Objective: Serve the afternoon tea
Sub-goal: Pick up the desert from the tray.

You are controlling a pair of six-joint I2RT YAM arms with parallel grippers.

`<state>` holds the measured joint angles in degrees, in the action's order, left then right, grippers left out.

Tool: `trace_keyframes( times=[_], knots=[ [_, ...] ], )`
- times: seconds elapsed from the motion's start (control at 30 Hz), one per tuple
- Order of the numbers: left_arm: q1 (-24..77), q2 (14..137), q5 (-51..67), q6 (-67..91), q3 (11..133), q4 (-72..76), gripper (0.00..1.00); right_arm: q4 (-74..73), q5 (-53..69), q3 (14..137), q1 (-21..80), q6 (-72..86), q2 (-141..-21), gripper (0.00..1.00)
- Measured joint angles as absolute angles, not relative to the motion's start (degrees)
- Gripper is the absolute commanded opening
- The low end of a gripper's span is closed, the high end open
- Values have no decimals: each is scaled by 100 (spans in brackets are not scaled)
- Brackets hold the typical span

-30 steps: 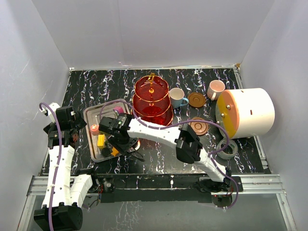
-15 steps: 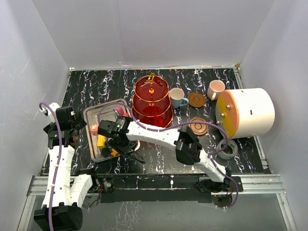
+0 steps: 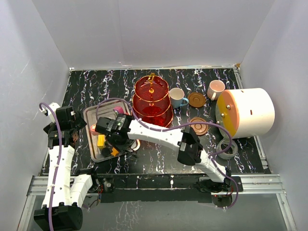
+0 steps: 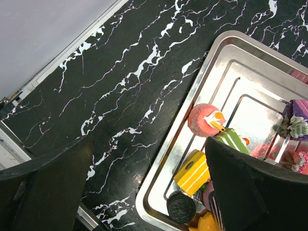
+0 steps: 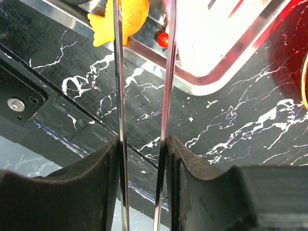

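Shifted leftward, my right gripper (image 5: pixel 143 144) clenches tongs (image 5: pixel 118 96) over an orange sweet (image 5: pixel 132 14) at the tray's (image 5: pixel 231 62) near edge; my left gripper (image 4: pixel 147 161) gapes.

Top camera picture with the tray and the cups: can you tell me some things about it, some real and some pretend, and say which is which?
1. The sweets lie in the silver tray. True.
2. The blue cup stands on a saucer. False: it stands on the table, beside a bare saucer.
3. The left gripper holds a sweet. False: it is open and empty.
4. The right gripper holds metal tongs. True.
5. The pink cup sits in the tray. False: it is on the table, next to the white cylinder.
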<state>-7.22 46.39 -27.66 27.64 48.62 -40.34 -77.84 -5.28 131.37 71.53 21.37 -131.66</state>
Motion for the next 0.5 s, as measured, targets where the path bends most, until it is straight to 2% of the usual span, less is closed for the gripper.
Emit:
trace_keyframes(
  times=[0.5],
  knots=[
    [-722,4639,-2764,2762,4862,-4034,99,-7682,-607,13157,7019,2593,-12643,35]
  ],
)
